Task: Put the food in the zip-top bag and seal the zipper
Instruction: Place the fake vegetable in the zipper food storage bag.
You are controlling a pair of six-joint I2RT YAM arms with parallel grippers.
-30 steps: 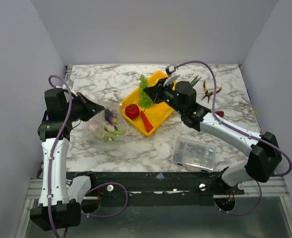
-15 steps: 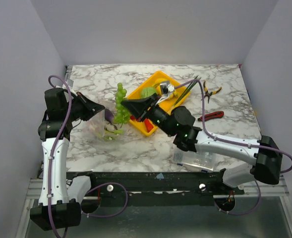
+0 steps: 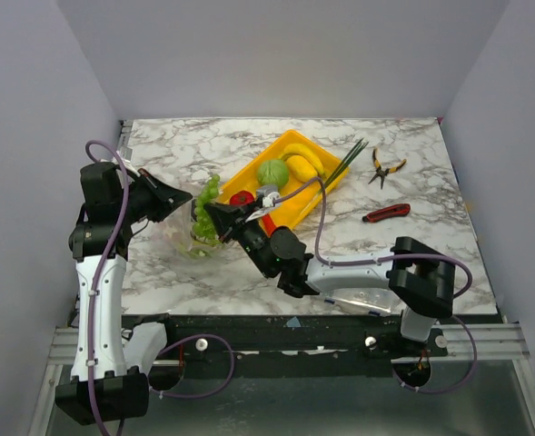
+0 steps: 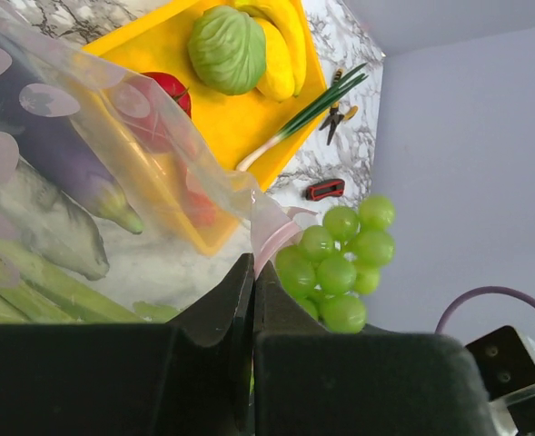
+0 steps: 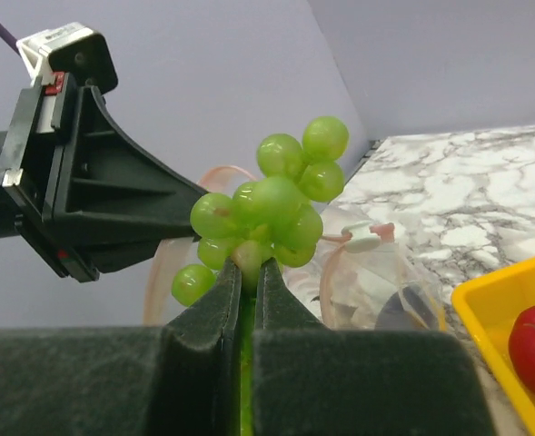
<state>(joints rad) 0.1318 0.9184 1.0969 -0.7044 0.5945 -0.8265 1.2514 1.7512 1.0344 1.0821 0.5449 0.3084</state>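
Observation:
My right gripper (image 5: 249, 265) is shut on the stem of a bunch of green grapes (image 5: 276, 204), one piece of the food. In the top view the grapes (image 3: 208, 202) hang just over the open mouth of the zip-top bag (image 3: 193, 238). My left gripper (image 4: 253, 262) is shut on the bag's pink zipper (image 4: 272, 241) edge and holds the mouth up. Inside the bag (image 4: 85, 118) lie a purple eggplant (image 4: 63, 150) and green stalks. A cabbage (image 3: 272, 173), bananas (image 3: 303, 164) and a tomato (image 3: 242, 198) lie in the yellow tray (image 3: 311, 189).
A long green leek (image 3: 342, 162) rests across the tray's far corner. Yellow-handled pliers (image 3: 385, 166) and a red utility knife (image 3: 386, 213) lie to the right. The right arm stretches low across the table's front, over a clear parts box (image 3: 369, 298).
My right gripper has swung left from the yellow tray with the grapes, ending at the bag's mouth. The left gripper and the bag have stayed put.

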